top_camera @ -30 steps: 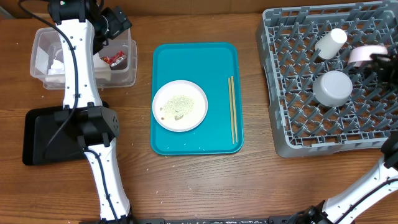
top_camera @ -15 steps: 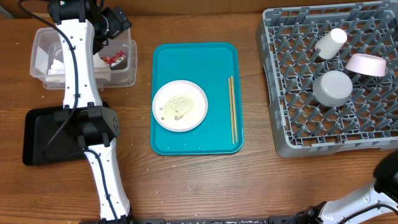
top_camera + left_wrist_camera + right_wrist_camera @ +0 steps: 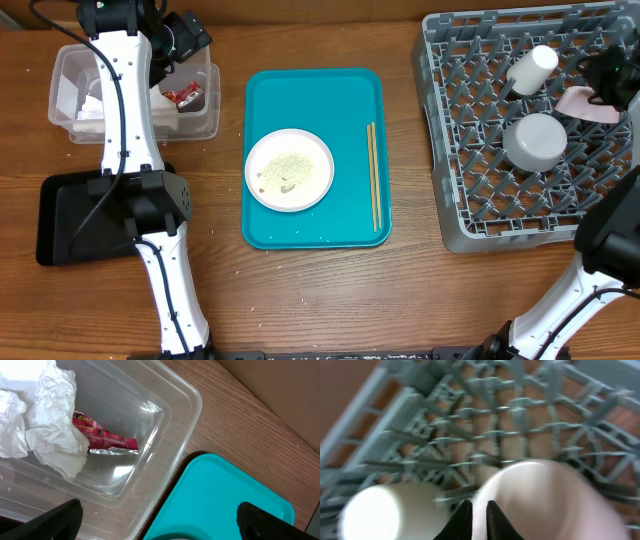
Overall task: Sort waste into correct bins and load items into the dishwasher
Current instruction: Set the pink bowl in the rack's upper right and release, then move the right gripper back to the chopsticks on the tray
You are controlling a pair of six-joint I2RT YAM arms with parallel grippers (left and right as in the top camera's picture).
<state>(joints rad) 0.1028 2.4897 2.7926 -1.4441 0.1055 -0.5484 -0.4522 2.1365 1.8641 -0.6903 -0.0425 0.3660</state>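
My right gripper is over the grey dishwasher rack and is nearly shut and empty at the rim of a pinkish-white bowl. In the blurred right wrist view its fingers are at the bowl's rim. A white cup and an upturned bowl lie in the rack. A white plate with rice grains and the chopsticks lie on the teal tray. My left gripper is open and empty over the clear tub, which holds the napkin and red packet.
The shallow black tray lies at the left front, partly under the left arm. The left arm stretches over the clear tub. The teal tray's corner shows in the left wrist view. Bare wood lies between the teal tray and the rack.
Half a second ago the bowl lay in the rack with the right gripper away from it. Now the gripper is back at the bowl's rim. The left arm has not moved.
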